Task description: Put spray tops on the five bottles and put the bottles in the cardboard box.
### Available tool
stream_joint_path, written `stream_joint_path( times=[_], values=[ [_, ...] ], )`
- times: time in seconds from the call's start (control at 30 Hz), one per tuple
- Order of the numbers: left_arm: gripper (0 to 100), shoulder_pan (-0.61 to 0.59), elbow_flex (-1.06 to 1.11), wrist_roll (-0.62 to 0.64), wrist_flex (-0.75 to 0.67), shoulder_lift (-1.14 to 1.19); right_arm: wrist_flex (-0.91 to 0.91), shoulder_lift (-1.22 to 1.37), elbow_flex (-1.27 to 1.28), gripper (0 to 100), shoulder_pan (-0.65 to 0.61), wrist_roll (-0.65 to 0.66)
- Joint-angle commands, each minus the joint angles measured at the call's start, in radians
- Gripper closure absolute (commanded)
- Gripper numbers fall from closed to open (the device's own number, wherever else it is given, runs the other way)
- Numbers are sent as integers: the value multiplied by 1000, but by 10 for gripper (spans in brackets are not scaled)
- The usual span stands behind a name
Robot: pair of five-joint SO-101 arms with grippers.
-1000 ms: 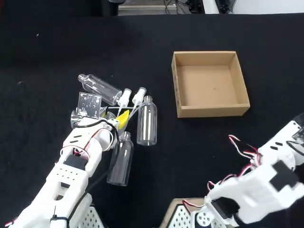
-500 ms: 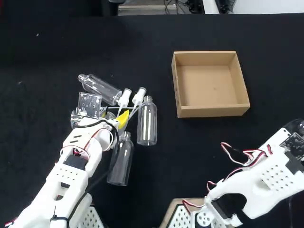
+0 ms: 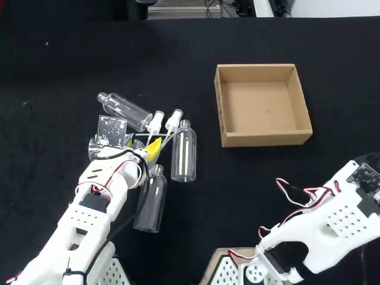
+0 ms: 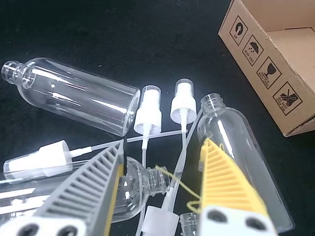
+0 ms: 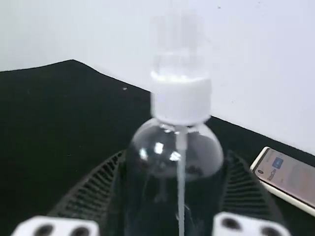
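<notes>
Right jaws — clamped around capped bottle [image 5: 172, 162] | left jaws — spread over uncapped bottle [image 4: 139, 188]

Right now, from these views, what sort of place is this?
Probably a robotics lab or workshop bench: a black-covered table holds the left arm and right arm, loose cables lie past its far edge, and a bare white wall stands behind.

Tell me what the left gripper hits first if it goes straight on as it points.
Likely the uncapped bottle lying between the left gripper's open fingers, or the thin spray-top tubes crossing it; depth is unclear.
</notes>
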Motion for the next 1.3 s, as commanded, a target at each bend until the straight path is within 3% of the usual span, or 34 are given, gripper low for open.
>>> stream_joint_path(
  times=[0.0,0.33,0.67,1.0,1.27],
  values=[
    [758,8,-16,0,-25,-14,-29,-8,1,662,-26,28],
    [758,8,-16,0,-25,-14,-29,-38,10,681,-31,29],
    [758,8,-16,0,-26,-14,-20,-357,216,681,-35,26],
    [758,8,-15,0,-26,-14,393,-421,76,681,-25,29],
    [758,8,-15,0,-26,-14,423,-421,67,684,-26,23]
  ],
)
